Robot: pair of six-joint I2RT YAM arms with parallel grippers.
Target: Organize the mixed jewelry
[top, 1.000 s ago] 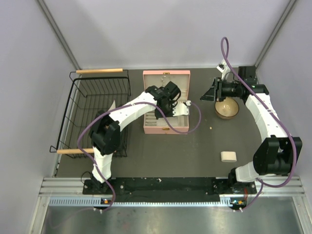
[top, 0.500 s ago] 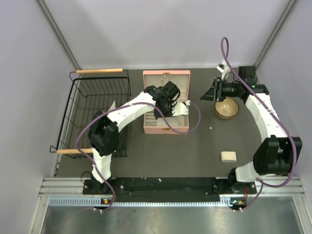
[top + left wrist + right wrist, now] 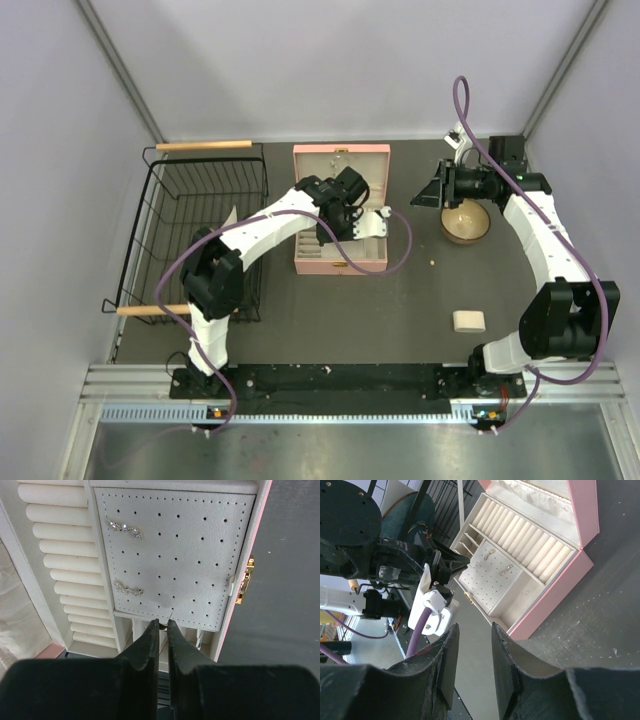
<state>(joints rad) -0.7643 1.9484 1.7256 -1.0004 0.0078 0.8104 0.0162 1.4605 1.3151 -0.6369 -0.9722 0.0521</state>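
The pink jewelry box (image 3: pixel 340 262) lies open mid-table. In the left wrist view its grey perforated earring pad (image 3: pixel 200 555) carries two sparkly earrings (image 3: pixel 124 527) (image 3: pixel 128 589), beside cream ring rolls (image 3: pixel 65 555). My left gripper (image 3: pixel 163 624) hovers at the pad's near edge. It is shut on a tiny earring whose thin pin points at the pad. It also shows in the top view (image 3: pixel 342 232). My right gripper (image 3: pixel 425 194) is open and empty above the table, left of the wooden bowl (image 3: pixel 465 224), and faces the box (image 3: pixel 555 590). No chain tangle shows.
A black wire basket (image 3: pixel 195 235) with wooden handles stands at the left. A beige block (image 3: pixel 468 321) lies at the front right. A tiny pale bead (image 3: pixel 432 263) lies on the dark table between box and bowl. Grey walls close three sides.
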